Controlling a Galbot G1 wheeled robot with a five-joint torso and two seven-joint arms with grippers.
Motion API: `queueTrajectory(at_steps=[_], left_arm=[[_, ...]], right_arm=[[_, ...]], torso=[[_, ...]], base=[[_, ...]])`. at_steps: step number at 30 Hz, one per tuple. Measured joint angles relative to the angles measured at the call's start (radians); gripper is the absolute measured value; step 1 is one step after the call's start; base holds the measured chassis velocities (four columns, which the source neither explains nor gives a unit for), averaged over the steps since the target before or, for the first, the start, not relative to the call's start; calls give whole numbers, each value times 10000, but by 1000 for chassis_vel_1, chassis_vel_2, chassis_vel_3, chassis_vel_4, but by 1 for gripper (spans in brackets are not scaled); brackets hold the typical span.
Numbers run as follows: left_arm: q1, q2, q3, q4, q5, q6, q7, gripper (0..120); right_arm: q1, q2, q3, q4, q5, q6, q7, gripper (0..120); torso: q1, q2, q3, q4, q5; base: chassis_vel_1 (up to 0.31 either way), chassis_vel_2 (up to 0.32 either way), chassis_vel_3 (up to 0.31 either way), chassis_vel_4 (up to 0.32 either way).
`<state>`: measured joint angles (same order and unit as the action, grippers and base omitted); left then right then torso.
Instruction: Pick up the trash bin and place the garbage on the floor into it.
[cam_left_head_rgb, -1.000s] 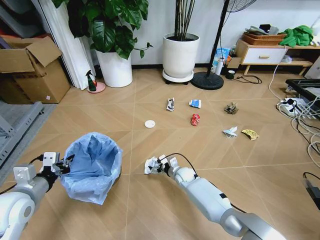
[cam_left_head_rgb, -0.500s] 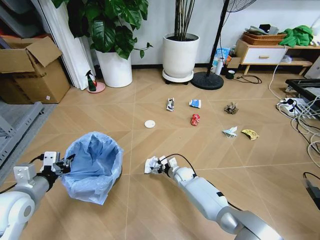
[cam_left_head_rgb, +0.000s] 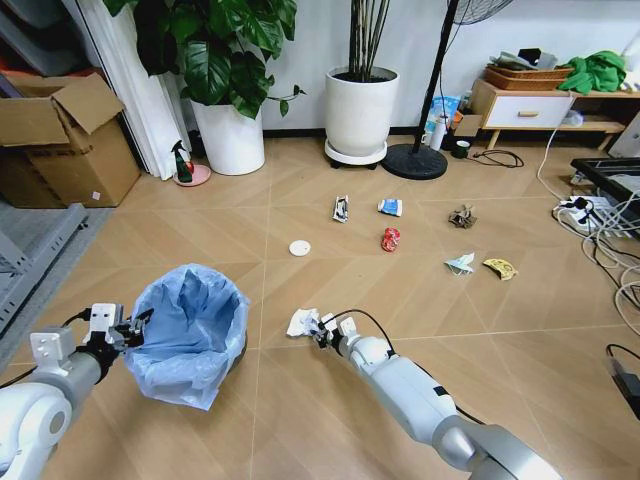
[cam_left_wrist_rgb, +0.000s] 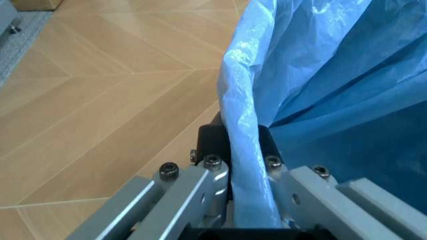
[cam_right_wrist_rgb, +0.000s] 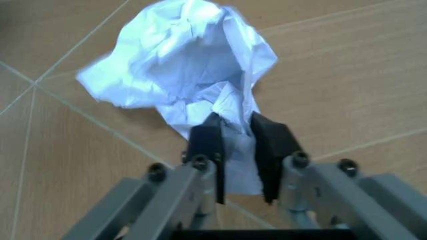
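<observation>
The trash bin (cam_left_head_rgb: 190, 335), dark with a crinkly light blue bag (cam_left_wrist_rgb: 320, 90), hangs at the lower left. My left gripper (cam_left_head_rgb: 128, 330) is shut on its rim, and the wrist view shows the pads (cam_left_wrist_rgb: 213, 145) clamping the bag edge. A crumpled white paper (cam_left_head_rgb: 302, 322) is pinched by my right gripper (cam_left_head_rgb: 322, 329), closing on it just above the floor (cam_left_head_rgb: 400, 290); the paper (cam_right_wrist_rgb: 193, 65) bulges past the black fingertips (cam_right_wrist_rgb: 207, 137). More garbage lies farther off: a white disc (cam_left_head_rgb: 299, 247), a red can (cam_left_head_rgb: 390, 239), a black-white wrapper (cam_left_head_rgb: 341, 208), a blue wrapper (cam_left_head_rgb: 390, 207), brown paper (cam_left_head_rgb: 462, 216), white paper (cam_left_head_rgb: 460, 263) and a yellow wrapper (cam_left_head_rgb: 500, 268).
Two white plant pots (cam_left_head_rgb: 360, 110) stand by the back wall, with a green spray bottle (cam_left_head_rgb: 182, 163) beside the left one. A cardboard box (cam_left_head_rgb: 65, 140) is at far left. A fan base (cam_left_head_rgb: 414, 161), cables (cam_left_head_rgb: 600, 225) and a low cabinet (cam_left_head_rgb: 530, 105) crowd the right.
My right gripper has moved slightly down and is closing on the white paper. The bin has stayed in place with the left gripper.
</observation>
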<state>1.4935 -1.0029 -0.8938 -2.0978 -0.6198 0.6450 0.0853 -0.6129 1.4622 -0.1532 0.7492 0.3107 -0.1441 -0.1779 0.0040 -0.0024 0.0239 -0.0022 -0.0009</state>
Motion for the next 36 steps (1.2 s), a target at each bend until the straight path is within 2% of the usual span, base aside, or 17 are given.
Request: queueTrajectory(at_steps=[1,4,17,22,27,36], left_arm=[[0,0,0,0,0,0,0,0],[8,-20,3,-16,6,8,0,0],[33,-55,16,-23,38,31,6,0],[-10,-7,167,133,34,174,-52,0],[-148,236,414,305,-422,469,-317,0],[-416,630,578,671,-904,702,-470,0]], right_arm=[[0,0,0,0,0,0,0,11],[-33,2,106,96,-35,12,56,0],[-249,-447,499,1659,-235,13,192,0],[-241,-779,541,3167,-47,-236,267,0],[120,-1243,345,5335,1173,-757,268,0],[739,-1549,-66,6917,2040,-987,211,0]], torso=[[0,0,0,0,0],[0,0,0,0,0],[0,0,0,0,1],[0,0,1,0,-1],[0,0,0,0,-1],[0,0,0,-1,-1]], base=[[0,0,0,0],[0,0,0,0],[0,0,0,0],[0,0,0,0],[0,0,0,0],[0,0,0,0]])
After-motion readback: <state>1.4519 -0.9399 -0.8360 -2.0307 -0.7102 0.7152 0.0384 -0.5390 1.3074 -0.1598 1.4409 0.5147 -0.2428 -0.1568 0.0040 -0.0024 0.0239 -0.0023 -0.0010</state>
